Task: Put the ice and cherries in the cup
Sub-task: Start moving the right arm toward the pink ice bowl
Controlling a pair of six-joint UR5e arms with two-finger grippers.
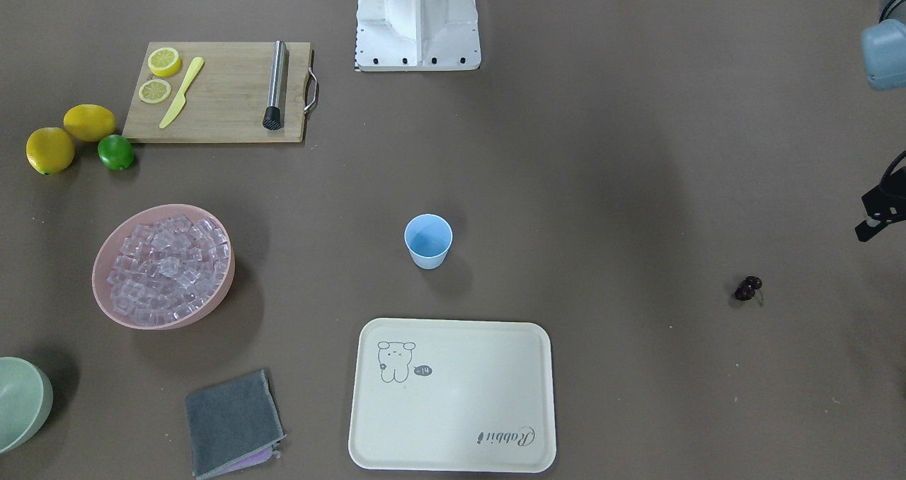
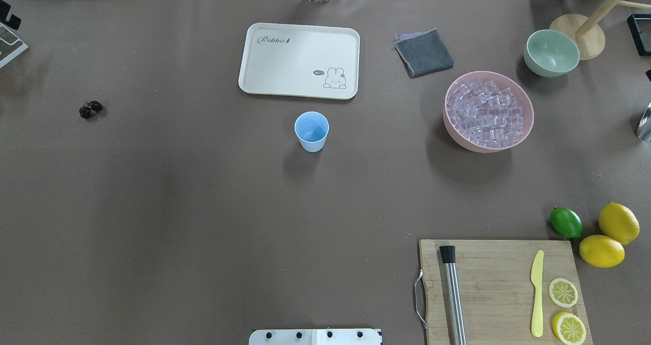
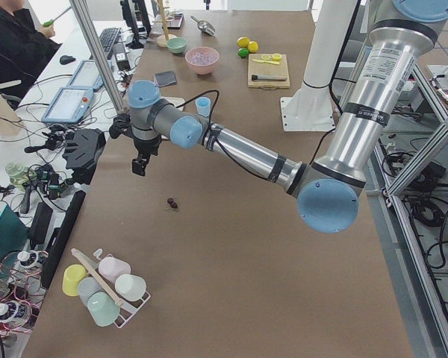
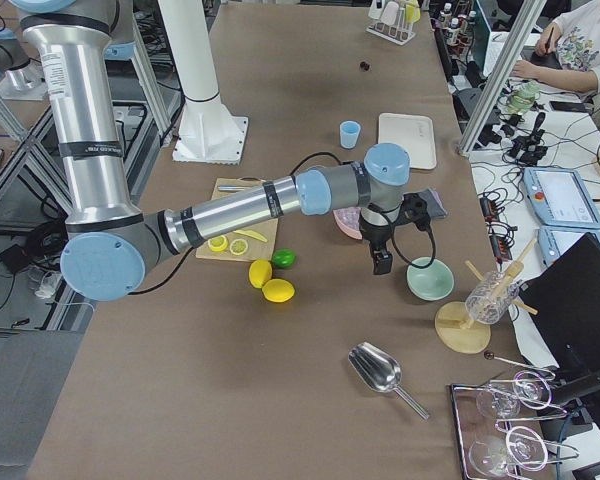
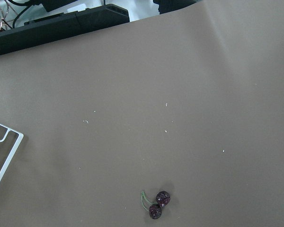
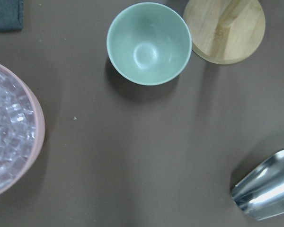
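- cherries (image 2: pixel 90 109) lie loose on the worktop (image 2: pixel 203 207), far out on the robot's left side, well apart from the cup (image 2: pixel 311 131)
- cup stands upright mid-worktop, just in front of the cream tray (image 2: pixel 300 39), looks empty, so neither part of the task reads as done
- left gripper (image 3: pixel 139 165) hangs above the worktop near the cherries, not touching them; it's clearly the nearer arm for them
- in the left wrist view the cherries sit at the bottom edge, a bit right of centre, so the gripper is not over them yet; my guess is it must shift that way before dropping
- the two cherries touch, lined up on a diagonal in that wrist view, with green stems curling off to one side
- left gripper state: cannot tell, fingers too small and dark to read, and absent from the wrist view
- ice (image 2: pixel 485 112) is heaped in the pink bowl (image 2: pixel 488 148) on the robot's right side, well apart from the cup
- right gripper (image 4: pixel 382 263) hangs between the pink bowl and the green bowl (image 6: pixel 149 43), nearer arm for the ice
- metal scoop (image 6: pixel 265 191) lies on the worktop near it, not held
- right gripper state: cannot tell, only the side view shows it
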